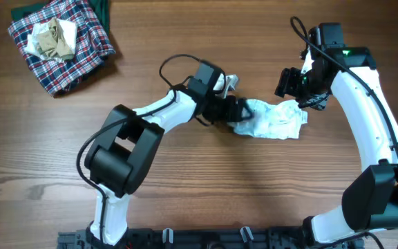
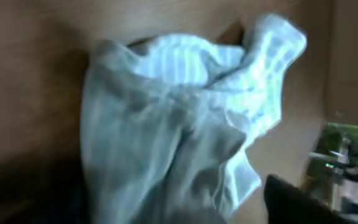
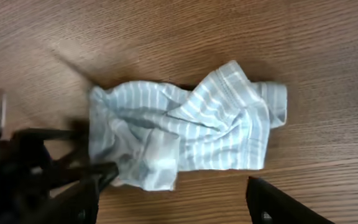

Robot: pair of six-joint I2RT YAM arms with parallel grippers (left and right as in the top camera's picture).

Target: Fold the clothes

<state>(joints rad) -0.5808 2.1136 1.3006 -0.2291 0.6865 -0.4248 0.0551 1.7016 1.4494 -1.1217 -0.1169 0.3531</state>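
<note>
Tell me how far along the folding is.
Nothing folded yet: the pants lie crumpled on the table. In hand: the left gripper is at one end of them, grip unclear; the right gripper hovers open near the other end. Left: spread them flat, then fold.

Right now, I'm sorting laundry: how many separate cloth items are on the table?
5: the striped pants at centre, the green, plaid, white and beige cloths in the far left corner. Others may hide underneath.
</note>
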